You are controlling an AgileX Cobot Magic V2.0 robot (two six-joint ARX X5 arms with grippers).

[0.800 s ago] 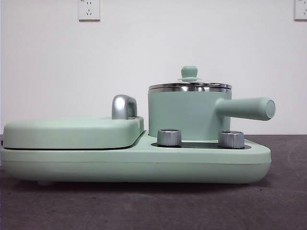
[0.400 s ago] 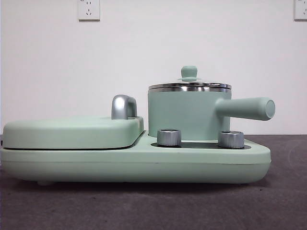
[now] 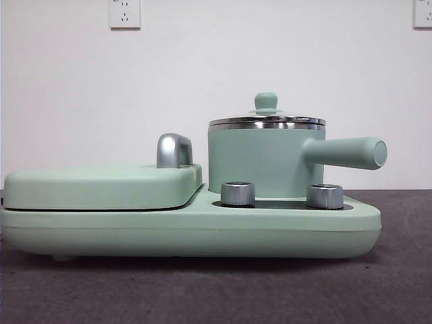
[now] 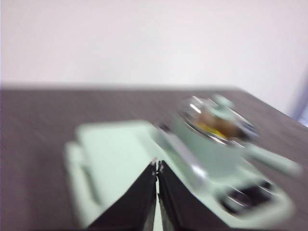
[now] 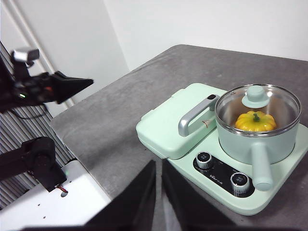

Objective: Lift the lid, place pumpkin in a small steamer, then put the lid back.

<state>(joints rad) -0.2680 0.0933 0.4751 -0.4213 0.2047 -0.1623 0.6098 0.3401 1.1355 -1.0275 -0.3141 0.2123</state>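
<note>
In the front view you are seeing the lid (image 3: 267,121) sitting flat on the small steamer (image 3: 260,162), and the steamer is standing on the mint-green cooker base (image 3: 189,229), beside the flat griddle cover (image 3: 101,187) with its chrome handle (image 3: 173,150); no arm is showing here, and the pumpkin is not visible from this low angle. In the left wrist view the picture is blurred, so I judge that this arm is moving; the left gripper (image 4: 157,166) is showing its jaws closed together on nothing, above the griddle cover (image 4: 115,154) and near the steamer (image 4: 211,149), where something yellow is showing dimly under the lid (image 4: 216,115). The risk here, I think, is that a fast arm is clipping the chrome handle or the knob and knocking the lid askew. In the right wrist view the right gripper (image 5: 158,166) is hanging well apart from the cooker with only a narrow gap between its jaws, holding nothing, and the pumpkin (image 5: 255,121) is lying inside the steamer (image 5: 257,139) under the glass lid (image 5: 257,103). To me the task is looking finished, so any new grasp at the knob (image 5: 255,95) is risking to undo it; the steamer's side handle (image 5: 261,166) is also pointing toward this arm and could be bumped.
</note>
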